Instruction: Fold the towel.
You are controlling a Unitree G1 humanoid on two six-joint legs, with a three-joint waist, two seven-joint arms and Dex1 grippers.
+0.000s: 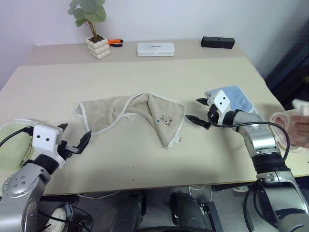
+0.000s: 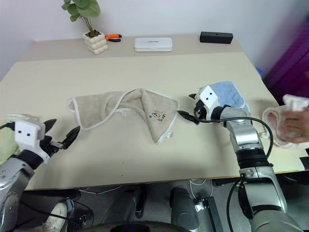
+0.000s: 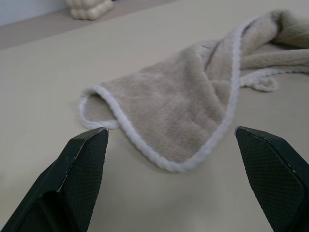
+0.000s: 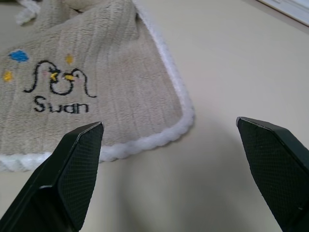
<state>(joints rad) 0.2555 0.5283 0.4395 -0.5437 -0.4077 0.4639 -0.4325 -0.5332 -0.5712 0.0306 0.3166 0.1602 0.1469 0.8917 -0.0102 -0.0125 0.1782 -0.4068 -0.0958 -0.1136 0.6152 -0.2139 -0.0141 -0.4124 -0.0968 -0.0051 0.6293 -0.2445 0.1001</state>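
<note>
L gripper [image 1: 75,137] is being held released, jaws wide, near desk's [image 1: 145,164] front-left edge, pointed at the towel's [image 1: 140,116] left end. The towel is lying crumpled mid-desk; R gripper [image 1: 199,110] is being held released just beside its right corner, not touching.

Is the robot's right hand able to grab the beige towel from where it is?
Probably yes. The right gripper is open, beside the towel corner with the embroidery, and bare table lies between them.

Beige table [image 1: 145,164] against a pale wall [image 1: 193,19], evenly lit
</note>
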